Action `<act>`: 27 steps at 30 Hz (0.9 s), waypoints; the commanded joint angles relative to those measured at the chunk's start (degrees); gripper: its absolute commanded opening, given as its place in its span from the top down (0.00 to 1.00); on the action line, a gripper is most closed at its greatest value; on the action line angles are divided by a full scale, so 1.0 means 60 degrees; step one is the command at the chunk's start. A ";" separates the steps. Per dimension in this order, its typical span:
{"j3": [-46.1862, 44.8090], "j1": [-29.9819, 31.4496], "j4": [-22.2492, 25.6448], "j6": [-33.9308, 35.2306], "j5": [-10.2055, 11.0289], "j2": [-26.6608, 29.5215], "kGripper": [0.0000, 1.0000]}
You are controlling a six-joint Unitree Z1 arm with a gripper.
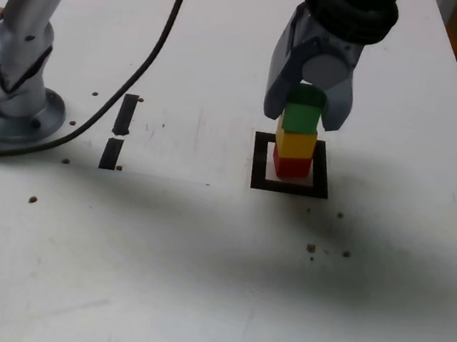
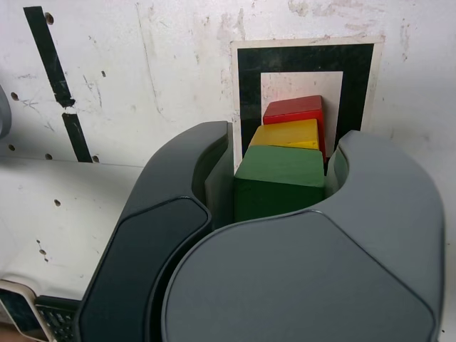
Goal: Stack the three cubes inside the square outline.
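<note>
Three cubes stand stacked inside the square outline [image 1: 257, 163]: red cube [image 1: 290, 165] at the bottom, yellow cube [image 1: 295, 141] in the middle, green cube [image 1: 303, 113] on top. My gripper [image 1: 304, 117] comes down from above and its two fingers sit against opposite sides of the green cube. The wrist view shows the same stack: green cube [image 2: 278, 178] between the grey fingers of the gripper [image 2: 279, 174], with the yellow cube [image 2: 286, 135] and red cube [image 2: 293, 110] below it, over the white centre of the outline [image 2: 249, 85].
The arm's metal base [image 1: 10, 104] is bolted at the exterior view's left, and a black cable [image 1: 153, 56] runs from it across the white table. Two short black strips [image 1: 123, 114] lie left of the outline. Small dark specks [image 1: 311, 249] dot the surface.
</note>
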State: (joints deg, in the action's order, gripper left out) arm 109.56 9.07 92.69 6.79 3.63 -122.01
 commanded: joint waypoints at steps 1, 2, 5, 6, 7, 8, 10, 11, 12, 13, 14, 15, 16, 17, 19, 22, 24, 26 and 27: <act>0.0027 -0.0003 0.0122 -0.0023 0.0025 -0.0019 0.26; 0.0031 -0.0003 0.0118 -0.0032 0.0031 -0.0013 0.19; 0.0038 -0.0003 0.0114 -0.0046 0.0064 0.0018 0.07; 0.0035 -0.0003 0.0116 -0.0045 0.0077 0.0036 0.05; 0.0024 -0.0003 0.0119 -0.0042 0.0094 0.0071 0.03; 0.0020 -0.0003 0.0119 -0.0041 0.0097 0.0081 0.02; -0.0029 -0.0002 0.0124 -0.0036 0.0116 0.0198 0.01; -0.0071 0.0000 0.0131 -0.0032 0.0126 0.0307 0.01; -0.0158 0.0008 0.0146 -0.0021 0.0142 0.0516 0.01; -0.0266 0.0017 0.0157 -0.0012 0.0156 0.0767 0.01; -0.0377 0.0023 0.0166 -0.0006 0.0166 0.1010 0.01; -0.0624 0.0034 0.0178 -0.0004 0.0180 0.1513 0.01; -0.0958 0.0039 0.0171 -0.0021 0.0181 0.2102 0.00; -0.1194 0.0036 0.0166 -0.0042 0.0173 0.2473 0.00; -0.1757 -0.0001 0.0152 -0.0109 0.0114 0.3188 0.00; -0.2859 -0.0093 0.0113 -0.0245 -0.0024 0.4137 0.01; -0.3855 -0.0172 -0.0021 -0.0315 -0.0139 0.4704 0.01; -0.5036 -0.0236 -0.0393 -0.0359 -0.0246 0.5241 0.01; -0.5667 -0.0261 -0.0683 -0.0371 -0.0291 0.5493 0.01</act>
State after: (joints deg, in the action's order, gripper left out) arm 83.73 7.69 89.52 4.68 2.09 -97.60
